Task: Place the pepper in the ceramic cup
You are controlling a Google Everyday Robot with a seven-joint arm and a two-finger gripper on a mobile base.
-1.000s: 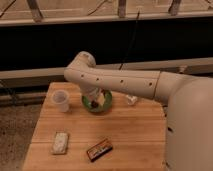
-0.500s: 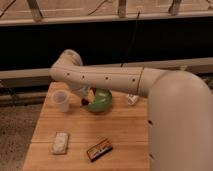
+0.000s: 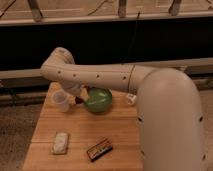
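Note:
The ceramic cup (image 3: 60, 100) is small and pale and stands upright at the table's back left. My gripper (image 3: 78, 96) hangs from the arm's wrist just to the right of the cup, between it and the green bowl (image 3: 98, 100). A small dark red bit, which looks like the pepper (image 3: 80, 101), shows at the gripper's lower end, close to the cup's rim. The arm (image 3: 100, 75) reaches in from the right and hides most of the gripper.
The wooden table (image 3: 80, 130) holds a pale flat packet (image 3: 60, 142) at the front left and a dark packet with orange print (image 3: 99, 150) at the front middle. A small white object (image 3: 131, 98) stands to the right of the bowl. Pale rails run behind the table.
The arm has swung left. The gripper moved from over the green bowl to the gap beside the cup.

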